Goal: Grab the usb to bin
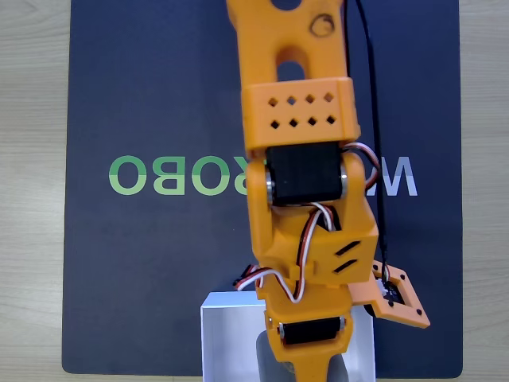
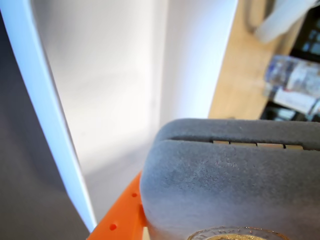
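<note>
gripper (image 1: pixel 306 368): orange, stood above the white bin (image 1: pixel 231 334), closed on the grey usb case (image 2: pixel 225 185) | usb: held over the bin's inside (image 2: pixel 115 100) in wrist view | bin: on dark mat (image 1: pixel 143 95)

In the fixed view the arm (image 1: pixel 306 183) runs from twelve o'clock down to six over the mat (image 1: pixel 151 263), which lies on the table (image 1: pixel 32 199). The bin (image 1: pixel 231 338) sits on the mat at six, under the gripper (image 1: pixel 306 370). In the wrist view the usb (image 2: pixel 225 185) fills the five o'clock corner, seemingly above the bin's floor (image 2: pixel 110 100), with one wall (image 2: pixel 45 115) at nine o'clock and another at twelve.
</note>
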Available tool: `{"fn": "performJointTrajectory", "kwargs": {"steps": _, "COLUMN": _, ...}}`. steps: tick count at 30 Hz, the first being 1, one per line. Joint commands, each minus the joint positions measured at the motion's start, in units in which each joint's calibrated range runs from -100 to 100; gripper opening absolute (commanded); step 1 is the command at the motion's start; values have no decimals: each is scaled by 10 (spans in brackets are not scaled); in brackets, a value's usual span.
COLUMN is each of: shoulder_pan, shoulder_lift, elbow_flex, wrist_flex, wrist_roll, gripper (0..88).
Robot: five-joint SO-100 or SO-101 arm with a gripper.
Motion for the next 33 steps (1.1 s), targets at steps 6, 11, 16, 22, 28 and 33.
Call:
{"fn": "performJointTrajectory", "kwargs": {"steps": 6, "shoulder_pan": 5, "shoulder_lift": -66, "elbow_flex": 12, "wrist_flex": 36, "wrist_roll": 1, "gripper": 317}}
{"fn": "performJointTrajectory", "kwargs": {"steps": 11, "shoulder_pan": 5, "shoulder_lift": -81, "elbow_flex": 47, "wrist_flex": 36, "wrist_roll": 5, "gripper": 401}}
{"fn": "performJointTrajectory", "kwargs": {"steps": 16, "shoulder_pan": 5, "shoulder_lift": -82, "elbow_flex": 58, "wrist_flex": 37, "wrist_roll": 5, "gripper": 473}}
{"fn": "performJointTrajectory", "kwargs": {"steps": 22, "shoulder_pan": 5, "shoulder_lift": -117, "elbow_flex": 58, "wrist_flex": 37, "wrist_roll": 0, "gripper": 488}}
{"fn": "performJointTrajectory", "kwargs": {"steps": 28, "shoulder_pan": 5, "shoulder_lift": -234, "elbow_flex": 58, "wrist_flex": 111, "wrist_roll": -1, "gripper": 402}}
{"fn": "performJointTrajectory", "kwargs": {"steps": 33, "shoulder_pan": 5, "shoulder_lift": -373, "elbow_flex": 94, "wrist_flex": 257, "wrist_roll": -1, "gripper": 156}}
